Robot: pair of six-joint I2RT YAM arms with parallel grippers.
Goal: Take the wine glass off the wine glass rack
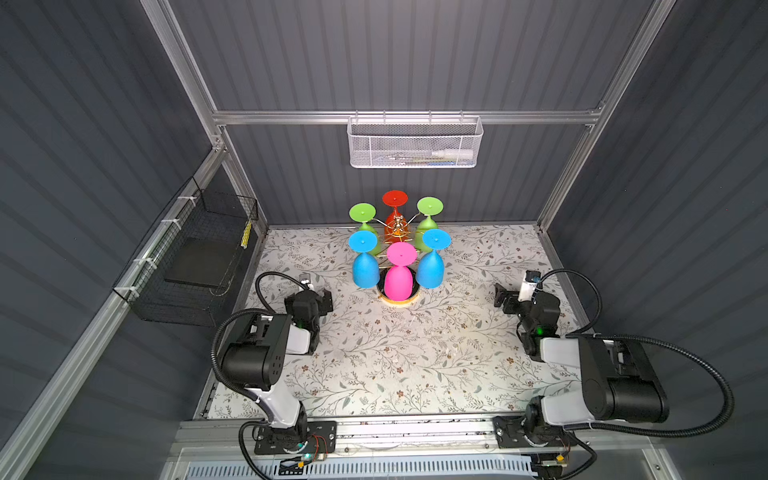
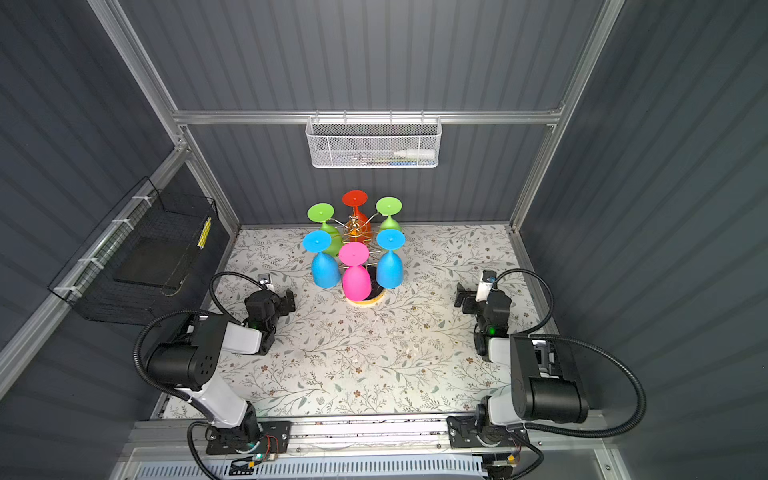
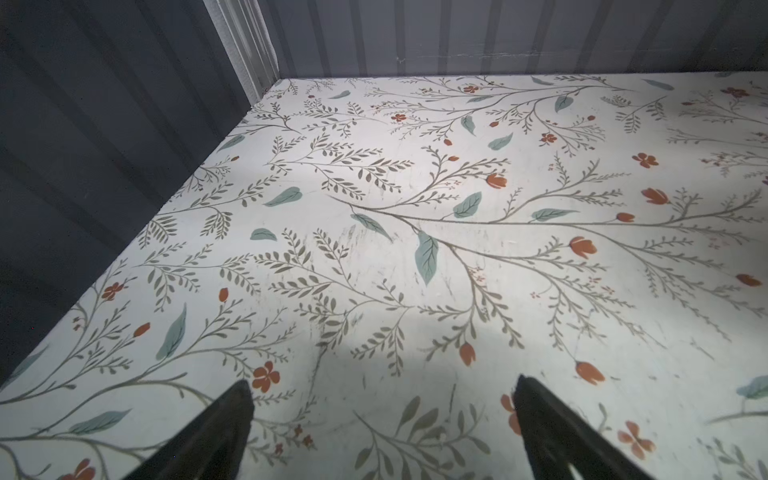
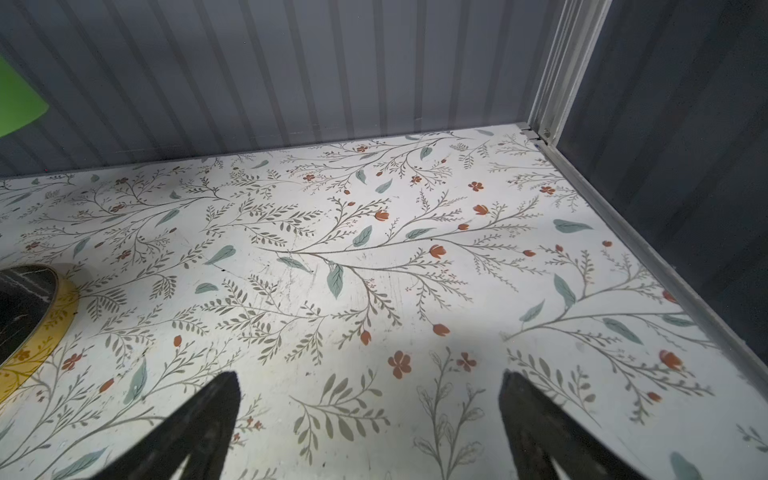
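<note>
The wine glass rack [image 1: 399, 226], thin gold wire on a round black base with a gold rim, stands upright near the middle of the back edge of the table [image 1: 415, 357]. 6 glasses hang upside down on it: 1 red glass [image 1: 395, 198] at the back, 2 green glasses [image 1: 363, 212], 2 blue glasses [image 1: 365, 270], 1 pink glass [image 1: 398, 282] frontmost

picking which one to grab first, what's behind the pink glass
Behind the pink glass rises the middle of the gold rack, and beyond it hangs the red glass. The pink bowl covers most of the rack's black base and the lower stem.
</note>
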